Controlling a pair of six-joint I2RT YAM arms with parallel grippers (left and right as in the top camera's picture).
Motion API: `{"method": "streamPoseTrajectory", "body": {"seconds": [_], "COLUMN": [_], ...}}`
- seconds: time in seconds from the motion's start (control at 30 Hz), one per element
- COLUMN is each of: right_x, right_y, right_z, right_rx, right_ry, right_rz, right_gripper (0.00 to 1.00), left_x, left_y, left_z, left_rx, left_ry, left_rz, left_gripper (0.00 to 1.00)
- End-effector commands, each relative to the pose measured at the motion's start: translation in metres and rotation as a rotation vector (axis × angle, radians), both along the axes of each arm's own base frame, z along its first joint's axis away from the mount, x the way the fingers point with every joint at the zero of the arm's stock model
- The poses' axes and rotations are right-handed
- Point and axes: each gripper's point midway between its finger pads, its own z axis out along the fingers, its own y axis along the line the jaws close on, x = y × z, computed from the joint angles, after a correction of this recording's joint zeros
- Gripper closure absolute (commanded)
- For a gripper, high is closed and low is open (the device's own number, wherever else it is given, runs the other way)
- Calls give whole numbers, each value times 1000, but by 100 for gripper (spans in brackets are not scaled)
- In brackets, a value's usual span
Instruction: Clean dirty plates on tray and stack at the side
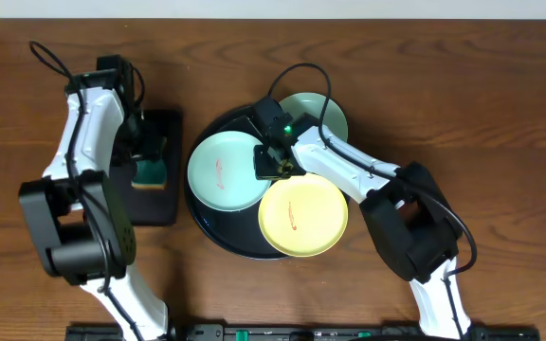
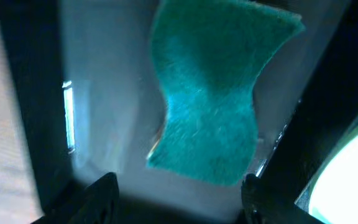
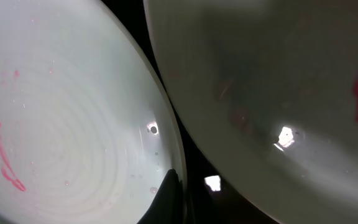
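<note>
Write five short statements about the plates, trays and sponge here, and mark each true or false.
1. All three plates lie on the round tray. True.
2. The yellow plate is spotless. False: it bears a red smudge in its centre.
3. The teal sponge lies in the rectangular tray. True.
4. The right gripper hangs over the sponge. False: it is over the round tray, among the plates; the left gripper is at the sponge.
5. Two plates are stacked beside the round tray. False: all are on it.
</note>
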Motion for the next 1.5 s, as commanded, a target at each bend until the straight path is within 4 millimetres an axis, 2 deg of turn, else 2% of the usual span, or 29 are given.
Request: {"method": "streamPoseTrajectory", "body": {"seconds": [0.0, 0.1, 0.27, 0.67, 0.73, 0.83, 1.03, 1.13, 1.2, 1.4, 1.47], "right_x": [3, 3, 3, 3, 3, 3, 3, 3, 3, 3, 3], "right_y": [-5, -5, -5, -5, -5, -5, -5, -5, -5, -5, -5], "right_z": [-10, -10, -10, -10, -10, -10, -10, -10, -10, -10, -10], "right_rx": [-55, -55, -56, -57, -57, -57, -57, -56, -56, -56, -56], "right_ry": [-23, -22, -23, -23, -24, -24, -24, -23, -23, -23, -23], "right_rz": [25, 25, 29, 32, 32, 32, 32, 31, 32, 31, 31], "right_gripper": [99, 99, 99, 99, 99, 99, 99, 99, 99, 99, 99], "left_x": [8, 15, 24, 20, 18, 15, 17, 22, 28, 39, 38], "left_y": [-8, -6, -4, -4, -5, -5, -5, -4, -3, -2, -9], "left_z": [-13, -24, -40, -57, -60, -62, -60, -51, -37, 23, 44], "left_rx": [-79, -78, -76, -81, -81, -83, -81, -78, -74, -55, -84], "left_ry": [-2, -9, -18, 8, 14, 20, 14, -4, -26, -144, -193], "left_rz": [-31, -34, -39, -31, -30, -29, -19, -19, -20, -26, -31], "left_gripper": [37, 38, 49, 63, 68, 92, 93, 93, 93, 93, 93]}}
